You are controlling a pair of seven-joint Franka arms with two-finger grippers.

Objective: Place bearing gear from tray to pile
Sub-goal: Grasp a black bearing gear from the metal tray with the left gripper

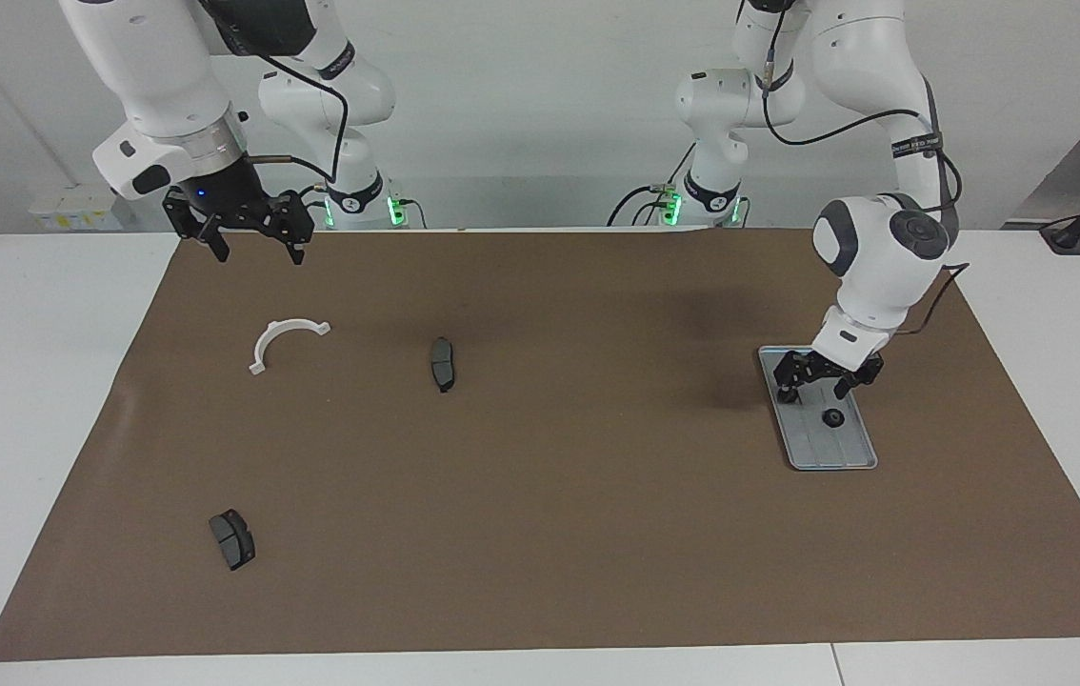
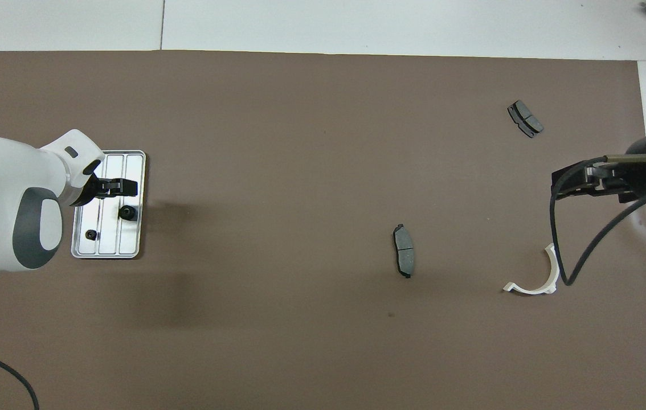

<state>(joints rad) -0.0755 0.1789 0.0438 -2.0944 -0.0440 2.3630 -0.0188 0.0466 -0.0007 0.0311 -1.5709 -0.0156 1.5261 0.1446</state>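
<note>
At the left arm's end of the table, the left gripper [image 1: 818, 377] is above the grey tray [image 1: 852, 451], near a bearing gear [image 2: 101, 194]; it should centre and close fully before lifting. Its fingers do not grip yet. The right gripper [image 1: 255, 246], fingers apart and empty, waits above the pile's white bracket [image 1: 279, 341].

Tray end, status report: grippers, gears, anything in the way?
Left gripper above the tray, over the gears. Grasp: not yet. Right gripper open, waiting above the white bracket. Nothing in the way.
</note>
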